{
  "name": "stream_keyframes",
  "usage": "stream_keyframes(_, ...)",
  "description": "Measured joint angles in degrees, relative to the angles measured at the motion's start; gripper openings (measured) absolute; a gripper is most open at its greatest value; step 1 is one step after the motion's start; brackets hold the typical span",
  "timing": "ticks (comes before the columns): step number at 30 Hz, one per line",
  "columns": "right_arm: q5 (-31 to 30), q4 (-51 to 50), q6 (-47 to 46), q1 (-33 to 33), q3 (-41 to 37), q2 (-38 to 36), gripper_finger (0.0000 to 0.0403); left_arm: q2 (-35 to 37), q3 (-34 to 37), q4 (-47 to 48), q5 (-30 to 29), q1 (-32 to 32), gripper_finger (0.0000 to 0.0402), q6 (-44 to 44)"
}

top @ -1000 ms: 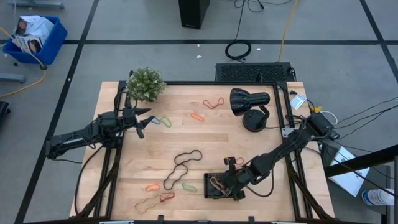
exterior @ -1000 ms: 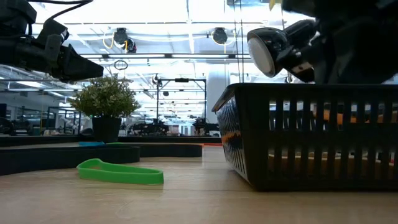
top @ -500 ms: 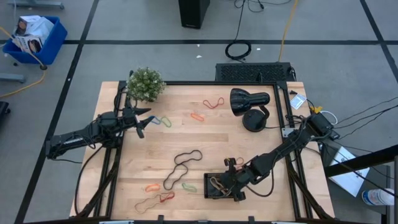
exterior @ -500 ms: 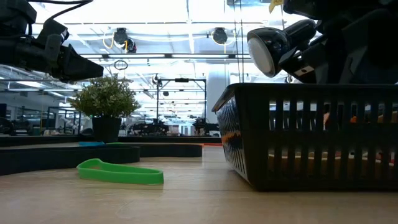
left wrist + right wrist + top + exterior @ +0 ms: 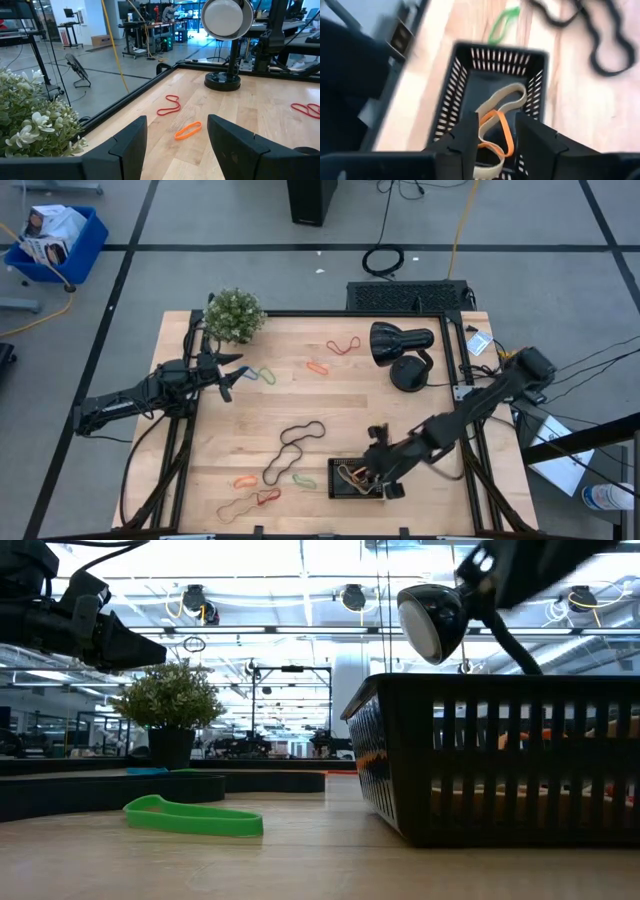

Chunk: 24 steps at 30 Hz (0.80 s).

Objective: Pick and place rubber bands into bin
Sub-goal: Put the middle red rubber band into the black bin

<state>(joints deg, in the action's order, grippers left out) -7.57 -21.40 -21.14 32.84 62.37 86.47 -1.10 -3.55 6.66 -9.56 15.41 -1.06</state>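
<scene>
Black slatted bin [image 5: 352, 480]: lower centre of the high view, near the table's front edge. Holds a tan rubber band [image 5: 504, 98] and an orange rubber band [image 5: 496, 131] lying partly across each other on its floor

Right gripper [image 5: 383, 472]: just right of centre in the lower part of the high view, over the bin's right side; fingers [image 5: 535, 136] parted with nothing between them, seen in the right wrist view above the bin's contents

Left gripper [image 5: 232, 374]: upper left of the high view, beside the potted plant [image 5: 234, 315]; fingers [image 5: 130, 140] spread wide, empty

Bands loose on the wooden table [image 5: 400, 420]:
- long black loop [image 5: 292, 448], centre of the high view, just left of the bin
- green band [image 5: 304, 481], just left of the bin; shows lower left in the low view [image 5: 193, 817]
- orange band [image 5: 243, 481] and red band [image 5: 268, 497], lower left of the table
- tan loop [image 5: 236, 507], beside them by the front edge
- blue band [image 5: 263, 375] and green band, just right of the left gripper
- orange band [image 5: 317, 366] and red band [image 5: 343, 345], upper centre, left of the black desk lamp [image 5: 402, 340]; the lamp stands in the table's upper right
</scene>
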Motion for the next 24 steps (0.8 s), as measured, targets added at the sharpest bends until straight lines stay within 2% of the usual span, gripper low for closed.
stream_keyframes(2, -0.5, -1.4, -0.7, -0.2, 0.0, -3.6, 0.0129, 0.0, 0.0, 0.0, 0.0, 0.0, 0.0216, 0.0)
stream_keyframes(6, -6.3, -9.2, -1.0, -0.3, 0.0, -8.6, 0.0129, 0.0, 0.0, 0.0, 0.0, 0.0, 0.0216, 0.0)
stream_keyframes(11, -11.8, -21.8, -9.1, -0.5, 0.0, -10.1, 0.013, 0.0, 0.0, 0.0, 0.0, 0.0, 0.0216, 0.0)
stream_keyframes(15, -11.7, -25.0, -13.7, -1.3, 0.0, -7.5, 0.013, 0.0, 0.0, 0.0, 0.0, 0.0, 0.0216, 0.0)
stream_keyframes(20, -11.2, -27.9, -15.1, -3.5, 0.0, -2.5, 0.013, 0.0, 0.0, 0.0, 0.0, 0.0, 0.0216, 0.0)
stream_keyframes(24, -5.7, -28.2, -15.2, -5.6, -1.8, 0.3, 0.013, 0.0, 0.0, 0.0, 0.0, 0.0, 0.0216, 0.0)
